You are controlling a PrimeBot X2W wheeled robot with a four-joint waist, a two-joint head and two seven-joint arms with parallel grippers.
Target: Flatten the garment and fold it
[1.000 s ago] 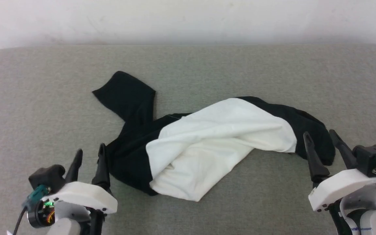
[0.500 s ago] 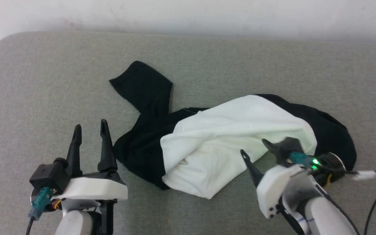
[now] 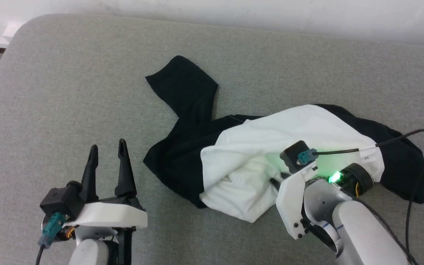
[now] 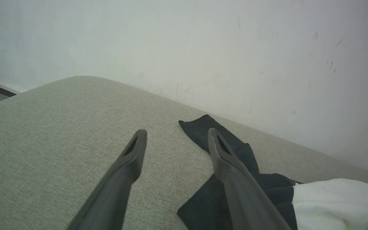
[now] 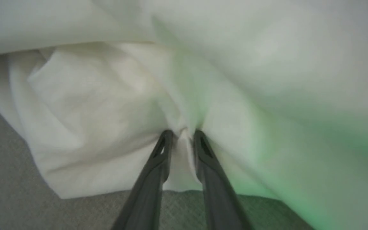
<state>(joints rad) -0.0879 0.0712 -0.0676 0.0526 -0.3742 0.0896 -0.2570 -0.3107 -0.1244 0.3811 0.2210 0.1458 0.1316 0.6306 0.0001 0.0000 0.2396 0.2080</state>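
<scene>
Pinching the garment (image 3: pixel 248 140) near its front edge, right claw (image 5: pixel 183 133) grips; left claw (image 3: pixel 108 145) (spread wide) hovers over open cushion (image 3: pixel 68 92).

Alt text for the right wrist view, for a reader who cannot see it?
The right gripper pinches a ridge of the garment, its white fabric bunched between two dark fingers close together. Grey cushion shows below; a green glow tints the cloth at right.

I've swung my dark-fingered right gripper (image 5: pixel 181 132) in from the far right onto the soft white-bodied shirt with black sleeves (image 3: pixel 248 132). Its fingers (image 5: pixel 156 166) have narrowed, pinching a white fold between them.
</scene>
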